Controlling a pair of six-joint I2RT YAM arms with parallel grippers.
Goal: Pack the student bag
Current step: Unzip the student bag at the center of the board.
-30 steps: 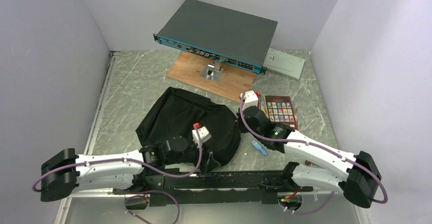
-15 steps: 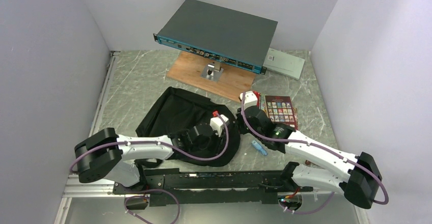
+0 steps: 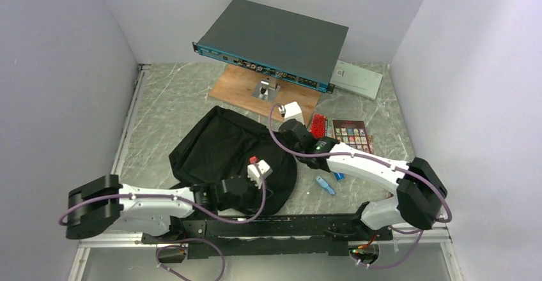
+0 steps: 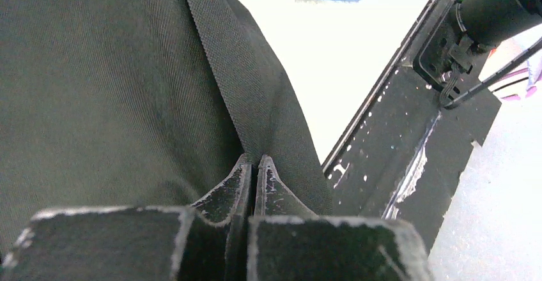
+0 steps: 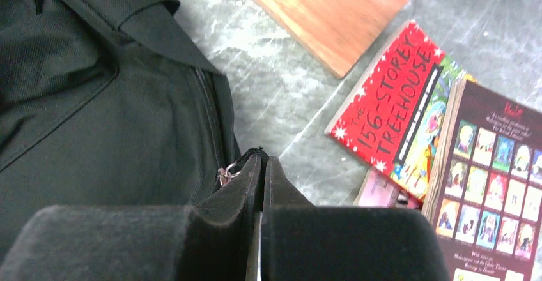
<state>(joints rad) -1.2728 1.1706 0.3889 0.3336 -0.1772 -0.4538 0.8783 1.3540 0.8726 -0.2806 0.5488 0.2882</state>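
Here, a red book (image 5: 396,112) reading "The 156-Storey Treehouse" lies on the desk (image 3: 166,105) just beside the bag (image 3: 217,144), mid-desk. The left claw (image 4: 256,161) pinches the strap (image 4: 224,57); the right claw (image 5: 263,159) is clenched, touching the zip ring (image 5: 225,175).

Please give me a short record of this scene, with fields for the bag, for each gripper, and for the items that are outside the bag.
bag: student bag, black, lying in front of both arms
left gripper: shut, apparently pinching a strap of the bag
right gripper: shut at the bag's edge, right beside the zipper pull
outside the bag: red book, dark book next to it, blue item
background: rack device above a wooden board
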